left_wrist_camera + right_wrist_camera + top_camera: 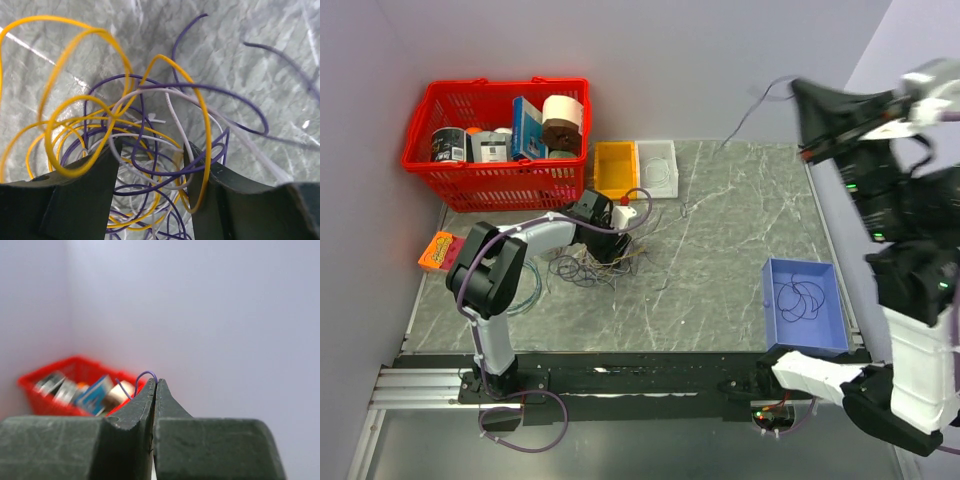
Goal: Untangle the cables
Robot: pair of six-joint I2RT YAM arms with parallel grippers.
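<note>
The cables (590, 264) lie in a heap of purple, yellow and white loops on the table left of centre. My left gripper (611, 246) is down in the heap. In the left wrist view it (152, 150) is open, and purple, yellow and white loops (145, 165) pass between and over its fingers. My right gripper (802, 98) is raised high at the back right. It is shut (156, 382) on the end of one thin purple cable (142, 376), which trails down towards the table (745, 120).
A blue tray (820, 330) at the right holds a purple coil. A yellow bin (616, 170) and a white bin (658, 152) with a white coil stand at the back. A red basket (500, 175) of goods sits back left. A teal hoop (530, 290) lies by the left arm.
</note>
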